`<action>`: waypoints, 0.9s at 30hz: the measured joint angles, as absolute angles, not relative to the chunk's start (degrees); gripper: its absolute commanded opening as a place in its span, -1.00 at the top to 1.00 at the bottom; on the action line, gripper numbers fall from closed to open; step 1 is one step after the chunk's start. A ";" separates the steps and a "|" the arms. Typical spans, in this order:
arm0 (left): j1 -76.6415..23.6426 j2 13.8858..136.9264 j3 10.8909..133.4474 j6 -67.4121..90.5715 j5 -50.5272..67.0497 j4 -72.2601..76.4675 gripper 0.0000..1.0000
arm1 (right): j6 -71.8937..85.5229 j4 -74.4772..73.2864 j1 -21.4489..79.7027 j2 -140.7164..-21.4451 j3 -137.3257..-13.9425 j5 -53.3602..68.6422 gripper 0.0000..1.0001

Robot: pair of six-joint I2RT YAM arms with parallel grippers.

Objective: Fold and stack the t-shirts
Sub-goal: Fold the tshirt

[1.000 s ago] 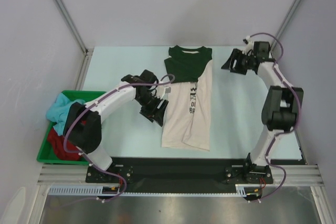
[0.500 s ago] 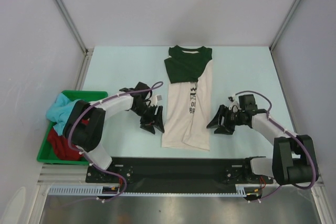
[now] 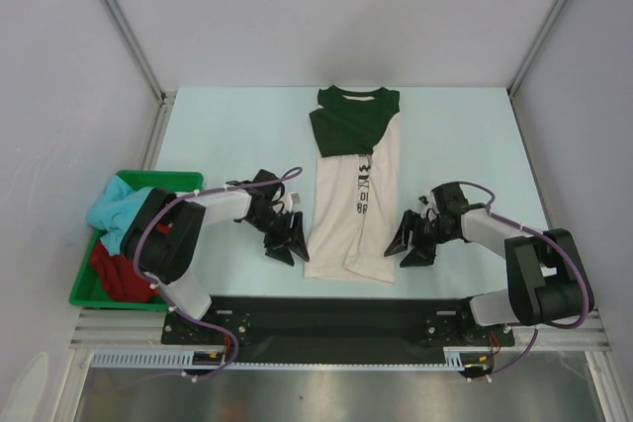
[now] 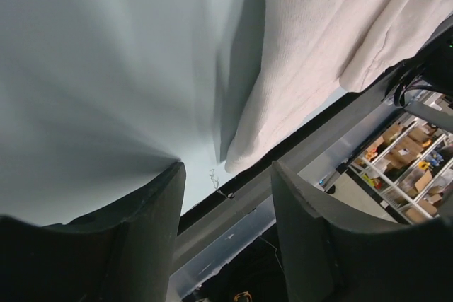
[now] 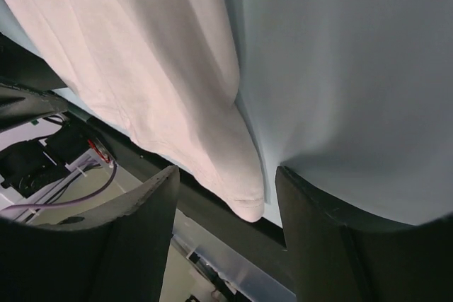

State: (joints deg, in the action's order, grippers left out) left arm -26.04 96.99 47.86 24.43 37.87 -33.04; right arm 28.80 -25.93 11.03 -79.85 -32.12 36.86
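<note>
green bin point(image 3: 170, 180): blue shirt point(image 3: 112, 207), red shirt point(image 3: 114, 274); left gripper point(image 3: 289, 251), right gripper point(image 3: 406, 248), jaws apart

The t-shirt point(image 3: 348, 229) lies between the left end effector point(image 3: 287, 251) and the right end effector point(image 3: 405, 248), bin point(image 3: 148, 177) far left.

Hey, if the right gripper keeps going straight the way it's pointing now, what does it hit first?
Most likely the cream shirt: its near hem corner lies just ahead of the right gripper, in line with the open jaws. Depth is unclear, so it might touch the table first.
</note>
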 measured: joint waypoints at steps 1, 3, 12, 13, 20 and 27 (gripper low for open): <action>-26.06 96.66 47.22 24.84 38.13 -32.49 -0.13 | 28.95 -25.98 11.38 -79.92 -32.14 36.82 -0.24; -26.13 96.31 46.46 25.54 38.41 -31.77 -0.11 | 29.30 -25.98 12.25 -79.94 -32.16 36.73 -0.24; -27.75 96.47 46.22 26.13 38.76 -29.95 0.05 | 31.42 -25.78 16.49 -80.38 -32.10 36.21 -0.11; -27.88 96.57 46.22 26.22 38.76 -29.74 0.08 | 31.53 -25.71 16.53 -80.53 -32.10 36.23 -0.09; -28.29 97.54 46.22 26.57 38.87 -28.84 0.20 | 33.21 -23.03 16.71 -83.02 -31.83 37.08 0.22; -29.71 98.15 46.22 26.52 39.33 -28.12 0.38 | 33.89 -21.21 17.28 -83.24 -31.18 37.56 0.31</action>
State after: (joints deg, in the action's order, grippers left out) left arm -29.71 98.15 46.22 26.52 39.33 -28.12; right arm 33.89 -21.21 17.28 -83.24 -31.18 37.56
